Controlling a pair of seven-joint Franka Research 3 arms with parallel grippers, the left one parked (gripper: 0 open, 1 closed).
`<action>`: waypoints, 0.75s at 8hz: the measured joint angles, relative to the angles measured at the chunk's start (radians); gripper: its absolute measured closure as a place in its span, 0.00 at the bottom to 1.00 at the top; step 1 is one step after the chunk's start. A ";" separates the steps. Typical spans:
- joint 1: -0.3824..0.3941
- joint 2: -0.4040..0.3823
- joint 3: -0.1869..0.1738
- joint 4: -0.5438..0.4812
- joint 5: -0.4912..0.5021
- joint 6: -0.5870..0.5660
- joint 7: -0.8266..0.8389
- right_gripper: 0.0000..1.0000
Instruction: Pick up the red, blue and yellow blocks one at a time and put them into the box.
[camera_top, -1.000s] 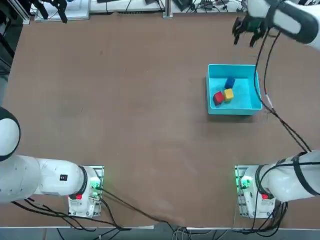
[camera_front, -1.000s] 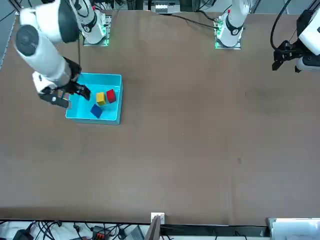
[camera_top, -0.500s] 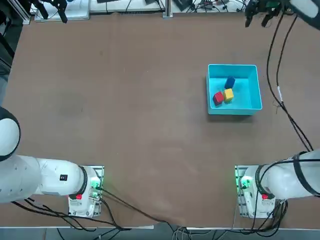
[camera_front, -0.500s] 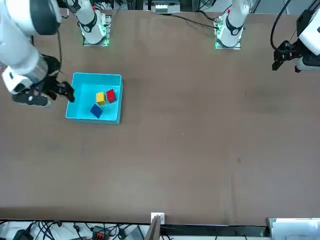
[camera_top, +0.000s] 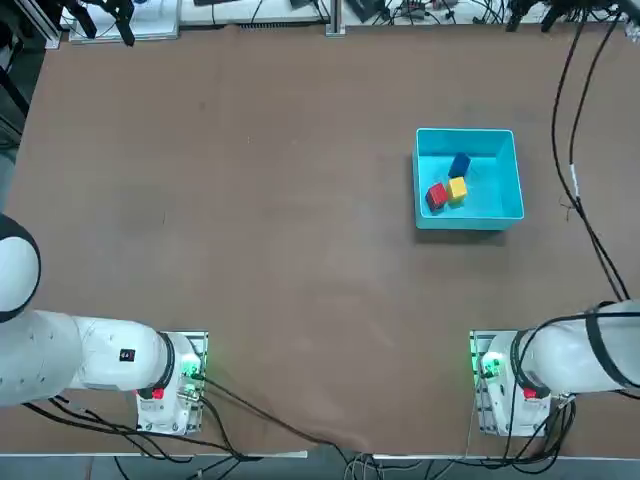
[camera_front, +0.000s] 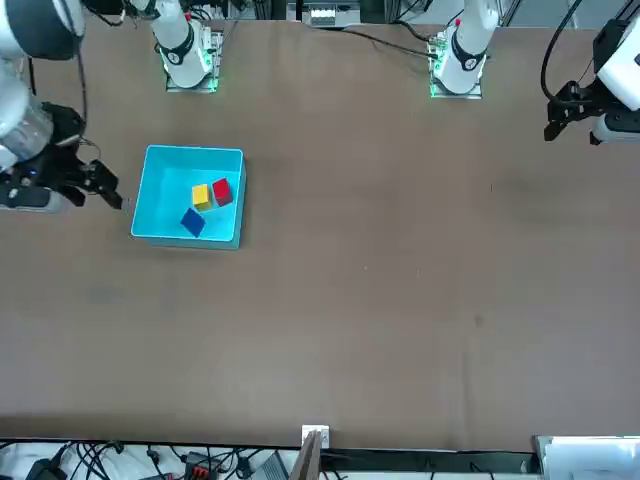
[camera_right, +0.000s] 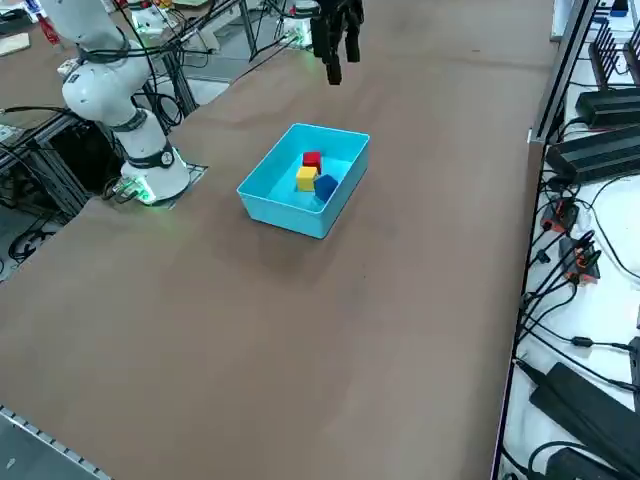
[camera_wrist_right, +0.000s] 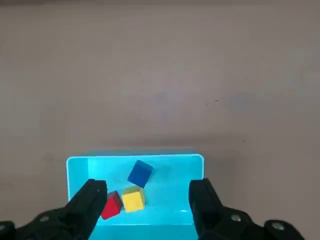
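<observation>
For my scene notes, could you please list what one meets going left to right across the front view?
right gripper → box wall → blue block → yellow block → red block

The right gripper (camera_front: 95, 183) is the one thing that moves: a second ago it hangs at the box (camera_front: 143, 205), overlapping the wall on the working arm's side in the front view; half a second ago it still overlaps that wall; now it stands well apart from the box, near the picture's edge. In the top view it slides up past the far table edge and almost out of the picture. Its fingers (camera_wrist_right: 92, 200) are spread wide, with nothing between them
</observation>
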 joint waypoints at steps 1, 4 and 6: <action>-0.051 -0.005 0.038 0.011 0.002 -0.021 -0.010 0.00; -0.130 -0.038 0.113 0.023 0.008 -0.078 -0.030 0.00; -0.130 -0.049 0.122 0.023 0.015 -0.097 -0.030 0.00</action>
